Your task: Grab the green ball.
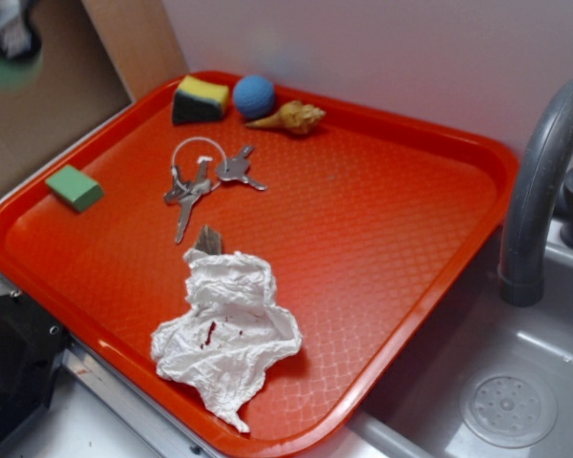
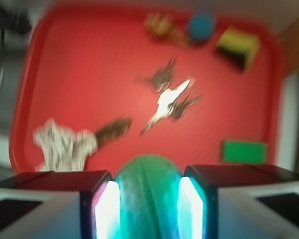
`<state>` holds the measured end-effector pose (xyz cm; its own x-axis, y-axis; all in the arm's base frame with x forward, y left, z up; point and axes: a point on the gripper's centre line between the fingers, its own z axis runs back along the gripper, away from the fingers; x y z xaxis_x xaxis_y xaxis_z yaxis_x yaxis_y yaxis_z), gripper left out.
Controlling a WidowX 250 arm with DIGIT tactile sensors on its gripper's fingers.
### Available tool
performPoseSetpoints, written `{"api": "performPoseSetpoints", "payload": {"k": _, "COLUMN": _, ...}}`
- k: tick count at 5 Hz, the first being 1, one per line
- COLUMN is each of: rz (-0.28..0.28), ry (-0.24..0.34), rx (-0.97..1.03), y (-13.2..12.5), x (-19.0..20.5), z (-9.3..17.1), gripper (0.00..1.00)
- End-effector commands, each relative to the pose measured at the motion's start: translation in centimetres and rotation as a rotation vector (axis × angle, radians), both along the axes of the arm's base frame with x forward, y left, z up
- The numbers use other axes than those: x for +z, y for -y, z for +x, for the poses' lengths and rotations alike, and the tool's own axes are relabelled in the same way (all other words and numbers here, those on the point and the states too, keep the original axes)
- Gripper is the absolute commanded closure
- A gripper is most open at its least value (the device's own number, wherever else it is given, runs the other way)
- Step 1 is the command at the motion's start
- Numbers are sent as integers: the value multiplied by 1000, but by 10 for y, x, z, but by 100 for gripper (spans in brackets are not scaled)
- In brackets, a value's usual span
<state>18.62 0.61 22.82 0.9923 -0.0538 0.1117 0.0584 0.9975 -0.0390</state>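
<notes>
The green ball is seen in the wrist view clamped between the two pads of the gripper, one pad pressed to each side, so the ball is held across its middle where a round thing slips least. In the exterior view only a blurred green patch under the dark gripper is made out at the top left corner, well above and to the side of the tray; the ball is judged to be lifted clear of it. The grab is therefore taken as done or nearly so.

On the tray the rest is left untouched. A green block lies near the left rim. At the far edge a yellow-and-black sponge, a blue ball and a shell lie in a row, each just beside the next. Keys on a ring lie in the middle, and a crumpled tissue with dark red spots lies by the near rim, touching a small brown piece. A grey tap and sink are seen at the right.
</notes>
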Motion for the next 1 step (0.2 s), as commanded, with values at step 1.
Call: {"api": "performPoseSetpoints", "payload": {"k": 1, "rz": 115, "ry": 27, "rx": 26, "y": -10, "x": 5, "z": 3, "gripper": 100}}
